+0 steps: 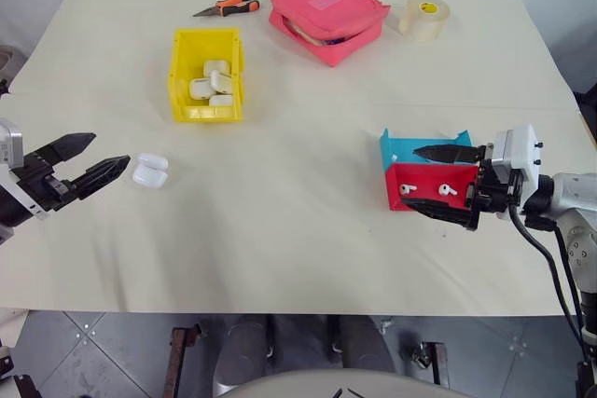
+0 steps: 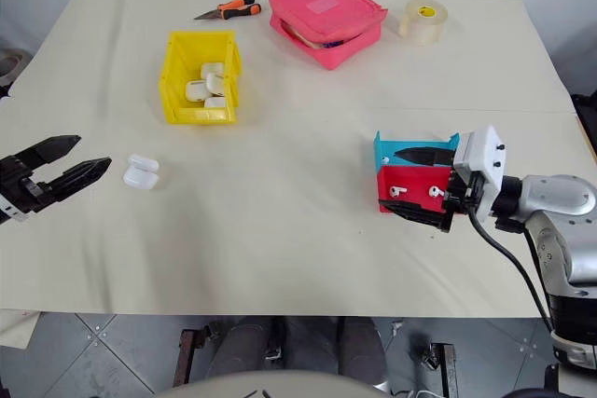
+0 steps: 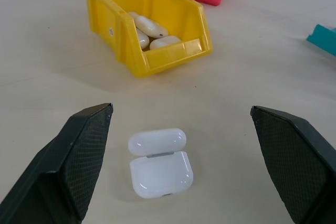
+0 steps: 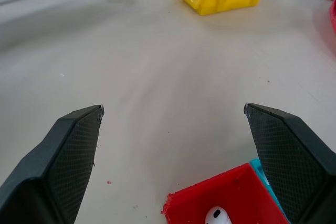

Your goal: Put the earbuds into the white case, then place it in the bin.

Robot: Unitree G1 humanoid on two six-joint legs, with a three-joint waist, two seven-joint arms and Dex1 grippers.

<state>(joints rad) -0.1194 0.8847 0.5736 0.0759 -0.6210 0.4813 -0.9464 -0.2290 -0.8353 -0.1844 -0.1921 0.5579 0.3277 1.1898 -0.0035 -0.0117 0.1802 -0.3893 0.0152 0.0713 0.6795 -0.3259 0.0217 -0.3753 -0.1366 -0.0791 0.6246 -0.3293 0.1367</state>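
The white case [image 1: 149, 171] lies on the table with its lid flipped open, also seen close up as the case [image 3: 159, 161]. My left gripper [image 1: 93, 159] is open, its fingertips just left of the case and not touching it. Two earbuds [image 1: 426, 190] rest in the red part of a red and blue tray [image 1: 418, 171]; one earbud [image 4: 217, 216] shows in the right wrist view. My right gripper [image 1: 418, 178] is open, its two fingers reaching over the tray, one on each side of the earbuds. The yellow bin [image 1: 205, 75] stands farther back and holds several white cases.
A pink zip pouch [image 1: 328, 14] lies at the back, with orange-handled pliers [image 1: 229, 6] to its left and a roll of tape [image 1: 424, 17] to its right. The table's front edge [image 1: 298, 312] runs well away from both grippers.
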